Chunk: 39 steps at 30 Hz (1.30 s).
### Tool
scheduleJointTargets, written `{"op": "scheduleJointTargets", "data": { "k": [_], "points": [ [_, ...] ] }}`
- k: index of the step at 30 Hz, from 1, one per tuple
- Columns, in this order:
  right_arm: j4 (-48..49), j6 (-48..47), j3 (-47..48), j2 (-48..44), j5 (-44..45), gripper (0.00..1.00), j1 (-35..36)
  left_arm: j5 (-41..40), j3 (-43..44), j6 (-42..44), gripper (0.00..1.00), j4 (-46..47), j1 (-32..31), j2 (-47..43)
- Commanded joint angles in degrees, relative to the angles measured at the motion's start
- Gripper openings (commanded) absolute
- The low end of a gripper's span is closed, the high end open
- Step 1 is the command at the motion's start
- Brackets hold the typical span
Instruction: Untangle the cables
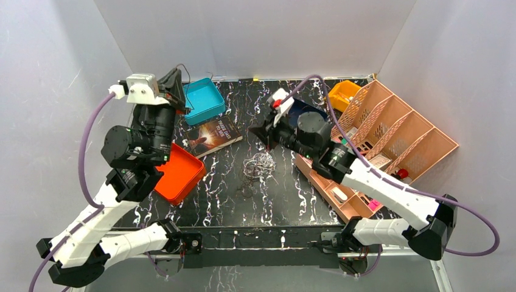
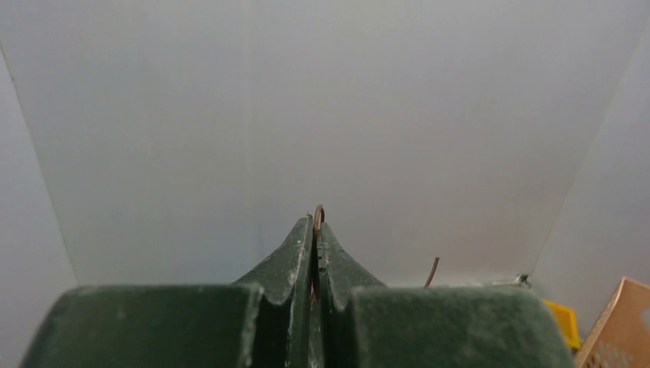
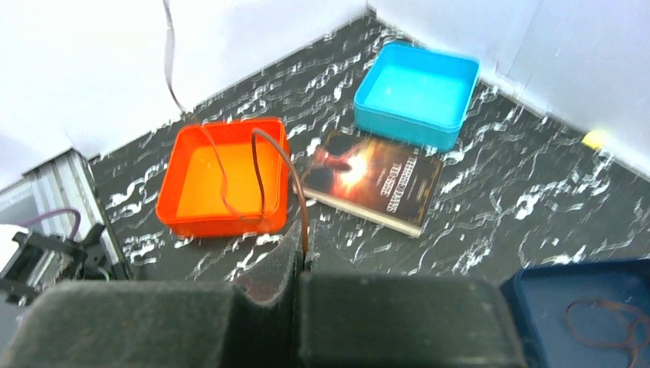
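Note:
The cables [image 1: 258,165] lie as a small wiry tangle on the black marbled table, just in front of my right gripper [image 1: 255,130]. That gripper [image 3: 304,247] is shut on a thin brown cable [image 3: 264,165]. The cable loops over the orange tray and climbs out of the top left of the right wrist view. My left gripper [image 1: 177,74] is raised high at the back left. Its jaws [image 2: 316,222] are shut on a brown wire [image 2: 319,210], a small loop of it poking above the tips. A loose wire end [image 2: 433,272] shows to their right.
An orange tray [image 1: 181,173] sits below the left arm, with a teal bin [image 1: 204,100] and a book [image 1: 214,135] behind it. A navy tray [image 3: 552,307] under the right arm holds a brown cable loop [image 3: 605,318]. A peach organiser [image 1: 395,131] and a yellow bin [image 1: 344,92] stand at the right.

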Motion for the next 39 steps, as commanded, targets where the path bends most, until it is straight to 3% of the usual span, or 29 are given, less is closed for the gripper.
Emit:
{"op": "scheduleJointTargets", "data": {
  "k": [1, 6, 12, 27, 30, 34, 39],
  "points": [
    [-9.3, -5.1, 12.6, 2.9, 1.3, 0.0, -0.2, -5.9, -5.1, -4.9, 0.0, -3.2, -0.2, -3.9],
    [-16.2, -7.5, 26.9, 7.8, 1.9, 0.0, -0.2, -7.6, -7.9, -7.6, 0.0, -5.3, -0.2, -6.0],
    [-17.4, -11.0, 34.1, 9.5, 6.6, 0.0, -0.2, -7.6, -9.2, -9.3, 0.0, -7.4, -0.2, -6.3],
    [-21.6, -12.6, 33.5, 12.4, 18.8, 0.0, -0.7, -2.7, -8.8, -17.6, 0.0, -18.4, -0.2, -2.0],
    [-23.7, -9.9, 33.9, 13.7, 17.4, 0.0, -4.7, -2.0, -6.8, -21.3, 0.0, -22.3, -0.2, 2.2],
    [-25.2, -4.8, 34.5, 15.8, 9.2, 0.0, -13.5, 0.9, -4.9, -24.2, 0.0, -22.9, 0.1, 9.2],
    [-23.3, -1.2, 34.3, 17.6, 4.4, 0.0, -22.1, 14.1, -0.7, -28.9, 0.0, -22.1, 5.0, 20.9]
  ]
}}
